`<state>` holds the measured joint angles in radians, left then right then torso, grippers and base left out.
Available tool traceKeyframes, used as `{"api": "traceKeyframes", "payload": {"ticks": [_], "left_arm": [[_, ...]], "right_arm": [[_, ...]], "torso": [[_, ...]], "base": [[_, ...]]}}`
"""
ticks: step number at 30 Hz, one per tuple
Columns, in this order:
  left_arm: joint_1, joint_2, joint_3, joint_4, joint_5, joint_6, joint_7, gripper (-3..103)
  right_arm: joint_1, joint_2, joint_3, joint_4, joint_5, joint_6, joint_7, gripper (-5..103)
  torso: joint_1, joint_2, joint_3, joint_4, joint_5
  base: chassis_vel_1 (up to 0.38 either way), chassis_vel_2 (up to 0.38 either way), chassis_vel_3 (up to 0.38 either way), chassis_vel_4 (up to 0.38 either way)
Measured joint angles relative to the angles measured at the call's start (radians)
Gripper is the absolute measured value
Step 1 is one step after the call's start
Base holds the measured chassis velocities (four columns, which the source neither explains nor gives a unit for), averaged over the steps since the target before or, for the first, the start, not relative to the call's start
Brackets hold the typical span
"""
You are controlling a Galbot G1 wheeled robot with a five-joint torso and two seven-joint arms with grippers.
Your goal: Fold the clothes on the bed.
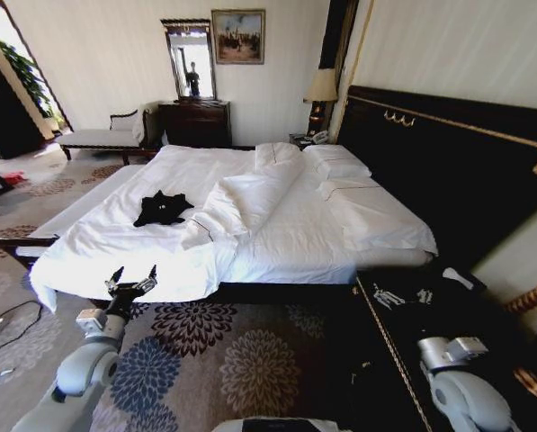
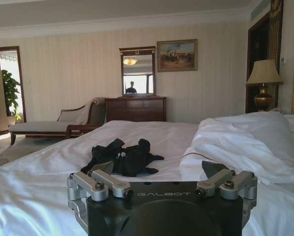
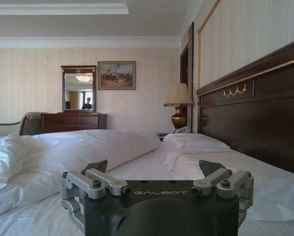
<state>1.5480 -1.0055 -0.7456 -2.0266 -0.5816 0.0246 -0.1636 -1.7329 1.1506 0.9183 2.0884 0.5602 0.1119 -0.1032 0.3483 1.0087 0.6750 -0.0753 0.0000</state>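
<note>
Folding not begun: black T-shirt (image 1: 163,208) lies crumpled at the bed's (image 1: 97,243) ten o'clock, untouched; left gripper (image 1: 131,281) and right gripper (image 3: 155,173) both released, empty.

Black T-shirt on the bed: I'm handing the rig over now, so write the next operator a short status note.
Left gripper: open, empty, raised at the bed's near edge, short of the shirt.
Right gripper: open, empty, held level short of the bed's near edge by the headboard.
Black T-shirt: crumpled in a heap on the bed, beside the bunched duvet.
Done: nothing folded.
Left: reach the shirt, spread it flat, fold it.
</note>
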Motion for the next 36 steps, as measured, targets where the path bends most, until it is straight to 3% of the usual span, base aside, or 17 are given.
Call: {"api": "traceKeyframes", "payload": {"ticks": [36], "left_arm": [[-0.013,0.020,-0.008,-0.035,0.010,-0.014,-0.003,100]], "right_arm": [[-0.004,0.005,-0.003,-0.008,-0.009,-0.003,-0.003,100]], "torso": [[0.000,0.000,0.000,-0.0001,0.0000]], "base": [[-0.158,0.162,0.159,-0.157]]}}
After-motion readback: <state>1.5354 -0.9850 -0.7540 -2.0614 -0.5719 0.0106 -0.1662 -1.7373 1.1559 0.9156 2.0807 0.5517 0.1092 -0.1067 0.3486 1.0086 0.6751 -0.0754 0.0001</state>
